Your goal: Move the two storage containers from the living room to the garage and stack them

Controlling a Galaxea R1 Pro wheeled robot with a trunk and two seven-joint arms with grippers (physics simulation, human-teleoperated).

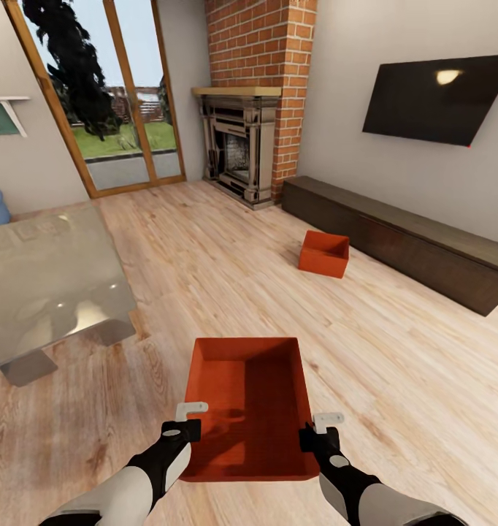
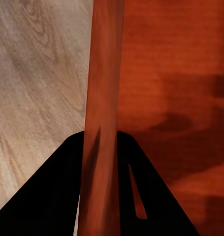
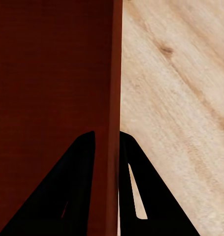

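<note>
An orange-red storage container [image 1: 249,405] is held in front of me over the light wood plank floor of the living room. My left gripper [image 1: 188,422] is shut on its left wall [image 2: 101,123], with a black finger [image 2: 57,196] on each side. My right gripper [image 1: 318,431] is shut on its right wall [image 3: 114,98] in the same way. The second storage container [image 1: 324,253] sits on the planks further off, close to the long dark low cabinet [image 1: 410,237].
A glass-topped table [image 1: 48,281] stands at the left. The red brick fireplace [image 1: 245,142] and glass patio doors [image 1: 114,95] are at the back, and a black TV [image 1: 439,98] hangs on the right wall. Open plank floor [image 1: 205,256] lies between.
</note>
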